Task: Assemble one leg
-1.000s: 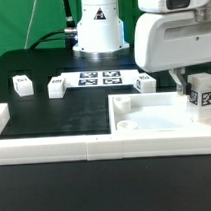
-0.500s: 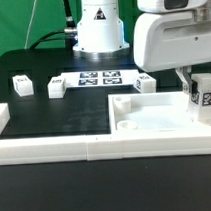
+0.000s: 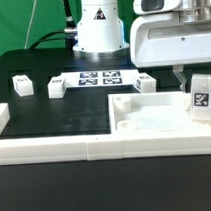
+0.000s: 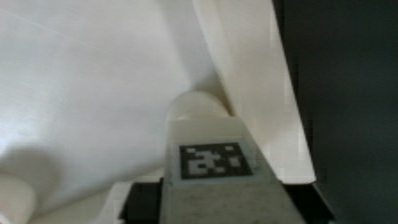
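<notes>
The leg (image 3: 200,97) stands upright in the large white body's (image 3: 154,119) corner on the exterior view's right, under the gripper (image 3: 195,81). Seating it probably calls for screwing it in, kept vertical. The wrist view shows dark fingers (image 4: 151,200) flanking the leg closely, though whether they clamp it I cannot tell. Only the exterior view shows a spare leg (image 3: 55,86) well apart.

The black table (image 3: 64,114) under me carries three loose legs in a row near its far side: one (image 3: 22,86) toward the exterior view's left, the next (image 3: 56,87) beside it, the third (image 3: 144,83) further right. Between the last two lies the marker board (image 3: 99,78). Nearer, the large white body (image 3: 118,111) sits against the white rail (image 3: 56,148) along the front edge.
</notes>
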You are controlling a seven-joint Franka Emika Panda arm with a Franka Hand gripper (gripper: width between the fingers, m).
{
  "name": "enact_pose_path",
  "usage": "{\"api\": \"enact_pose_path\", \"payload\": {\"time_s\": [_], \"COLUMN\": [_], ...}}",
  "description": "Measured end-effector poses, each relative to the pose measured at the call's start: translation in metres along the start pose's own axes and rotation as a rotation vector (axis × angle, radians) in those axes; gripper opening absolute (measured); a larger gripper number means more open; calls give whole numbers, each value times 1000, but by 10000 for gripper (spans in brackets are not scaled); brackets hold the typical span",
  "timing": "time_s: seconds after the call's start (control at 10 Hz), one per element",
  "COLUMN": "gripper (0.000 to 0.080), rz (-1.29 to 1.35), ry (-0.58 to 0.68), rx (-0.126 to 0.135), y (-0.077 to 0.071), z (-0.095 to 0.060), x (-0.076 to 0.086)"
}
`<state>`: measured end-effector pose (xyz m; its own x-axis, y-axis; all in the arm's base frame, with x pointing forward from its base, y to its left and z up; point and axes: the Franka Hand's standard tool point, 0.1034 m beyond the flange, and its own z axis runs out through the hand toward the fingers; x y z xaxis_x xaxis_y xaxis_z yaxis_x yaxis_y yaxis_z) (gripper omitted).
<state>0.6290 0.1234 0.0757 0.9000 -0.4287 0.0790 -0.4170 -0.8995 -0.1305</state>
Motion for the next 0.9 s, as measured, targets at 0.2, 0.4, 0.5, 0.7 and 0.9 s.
{"api": "enact_pose_path", "payload": {"time_s": [0.2, 0.4, 0.5, 0.7, 0.9], "gripper": [292, 292, 292, 292, 292], "rz": [331, 571, 646, 762, 838], "ry": [-6, -4, -5, -19, -27], "rx": [5, 2, 6, 18, 24], "y": [-2, -4, -4, -4, -5], "z": [1, 1, 1, 1, 1], "x": [-2, -4, -4, -4, -5]}}
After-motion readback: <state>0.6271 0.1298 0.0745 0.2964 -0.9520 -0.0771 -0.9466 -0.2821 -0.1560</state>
